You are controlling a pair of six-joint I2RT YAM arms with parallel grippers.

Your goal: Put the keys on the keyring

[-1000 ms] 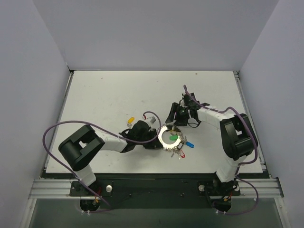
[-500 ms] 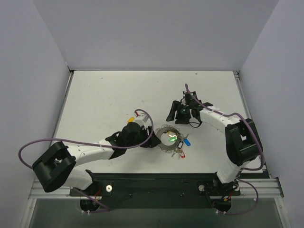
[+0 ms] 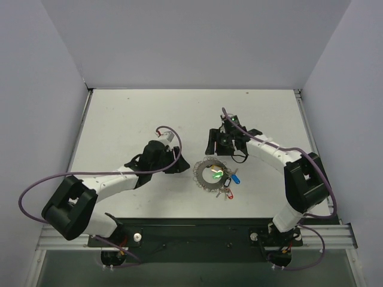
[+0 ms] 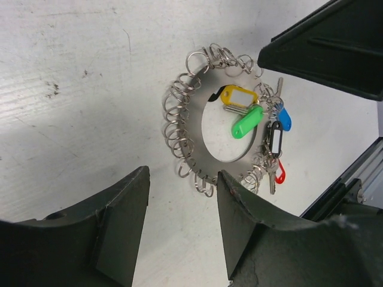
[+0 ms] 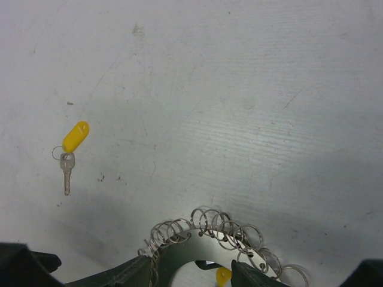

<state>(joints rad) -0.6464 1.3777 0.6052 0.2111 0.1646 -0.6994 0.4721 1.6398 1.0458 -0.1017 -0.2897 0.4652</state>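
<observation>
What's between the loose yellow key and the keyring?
Nothing: the right wrist view shows bare tabletop from the loose yellow key to the keyring.

The keyring [image 3: 212, 174] lies flat on the table [image 3: 119, 113], toward its front middle. The left gripper [image 4: 183, 174] is just left of it and the right gripper [image 3: 219, 145] just behind. Threaded keys [image 4: 263, 128] gather at its right side. A single key [image 5: 69, 152] lies apart to its left.
</observation>
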